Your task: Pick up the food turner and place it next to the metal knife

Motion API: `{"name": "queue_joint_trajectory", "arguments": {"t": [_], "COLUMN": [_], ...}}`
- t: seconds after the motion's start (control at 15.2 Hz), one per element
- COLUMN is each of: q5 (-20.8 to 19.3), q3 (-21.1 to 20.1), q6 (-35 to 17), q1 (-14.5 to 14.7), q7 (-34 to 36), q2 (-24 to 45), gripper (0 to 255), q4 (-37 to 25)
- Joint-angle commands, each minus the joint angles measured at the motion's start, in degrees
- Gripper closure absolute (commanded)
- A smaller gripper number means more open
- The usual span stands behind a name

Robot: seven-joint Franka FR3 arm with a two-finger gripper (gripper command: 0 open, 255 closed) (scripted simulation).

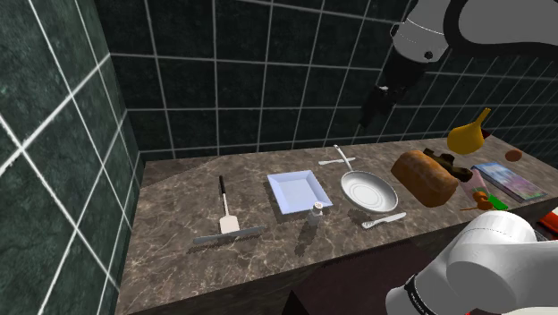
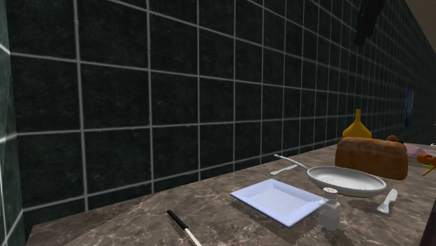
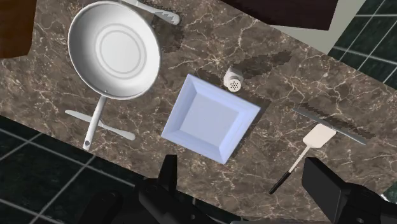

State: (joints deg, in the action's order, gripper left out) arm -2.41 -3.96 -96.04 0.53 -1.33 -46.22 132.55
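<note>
While the gripper (image 1: pixel 371 109) hangs high above the marble counter (image 1: pixel 170 268), we see its two black fingers (image 3: pixel 168 173) spread wide with nothing between them but the surface far below. The food turner (image 1: pixel 225 211) lies flat on the counter, well apart from the hand. In the shoulder view it sits at nine o'clock from the white square plate (image 1: pixel 300 191), its black handle pointing to twelve o'clock toward the dark tiled wall (image 1: pixel 250 80) and its pale head at six o'clock. The head lies just beside a long grey blade (image 1: pixel 228 236) set crosswise near the counter's front edge.

At three o'clock from the plate stands a white frying pan (image 1: pixel 368 190), its handle crossing over a silver knife (image 1: pixel 336 162) at the pan's eleven o'clock. A small shaker (image 1: pixel 317 211) stands at the plate's five o'clock corner, and a serrated knife lies at six o'clock from the pan. Farther along at three o'clock are a brown loaf (image 1: pixel 425 177), a yellow gourd-shaped piece (image 1: pixel 471 134) and a book (image 1: pixel 508 179), its cover print too small for us to read.
</note>
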Motion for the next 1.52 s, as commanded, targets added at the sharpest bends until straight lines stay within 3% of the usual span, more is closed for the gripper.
{"name": "queue_joint_trajectory", "arguments": {"t": [0.0,0.86,1.45], "q5": [0.0,3.9,0.5], "q3": [0.0,-10.5,-17.2], "q6": [0.0,-19.9,-31.6], "q1": [0.0,-0.5,-2.1], "q7": [0.0,16.6,29.8], "q2": [0.0,17.4,36.0], "gripper": [0,0,0], "q4": [0.0,4.6,-0.4]}}
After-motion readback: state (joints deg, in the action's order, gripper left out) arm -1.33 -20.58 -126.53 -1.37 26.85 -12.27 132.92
